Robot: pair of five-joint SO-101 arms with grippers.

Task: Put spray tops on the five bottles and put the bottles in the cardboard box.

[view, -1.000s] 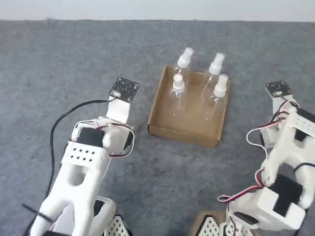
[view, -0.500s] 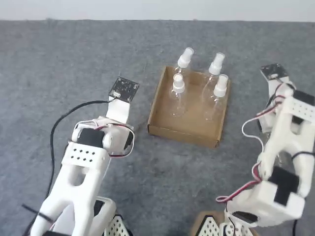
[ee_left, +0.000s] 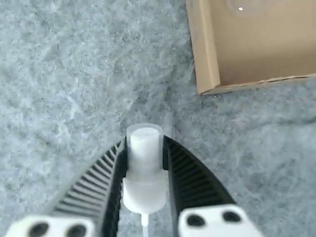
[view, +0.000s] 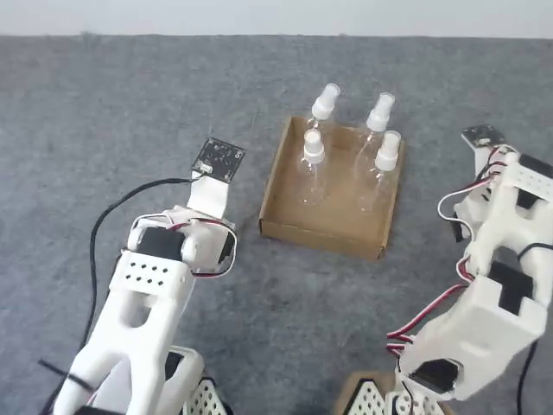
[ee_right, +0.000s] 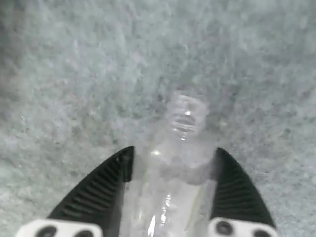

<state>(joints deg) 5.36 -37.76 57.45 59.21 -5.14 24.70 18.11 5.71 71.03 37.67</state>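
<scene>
Bottles first: four capped bottles (view: 313,160) stand two by two in the cardboard box (view: 321,233) in the middle of the table (view: 112,86), and the near part of the box is bare, presumably kept for the last one. Left hand (ee_left: 143,144) is closed snug on a white spray top (ee_left: 144,168), pinched from both sides so it can't slip, and sits over the table just left of the box's near-left corner. Right hand (ee_right: 173,154) is closing round the fifth bottle (ee_right: 177,163), clear and uncapped, out to the right of the box. That grip is going on the body below the shoulder, which leaves the threaded neck free for the top, so it looks deliberate to me. My guess is capping comes next, and lining the top up with that small opening will be the fiddly bit.
</scene>
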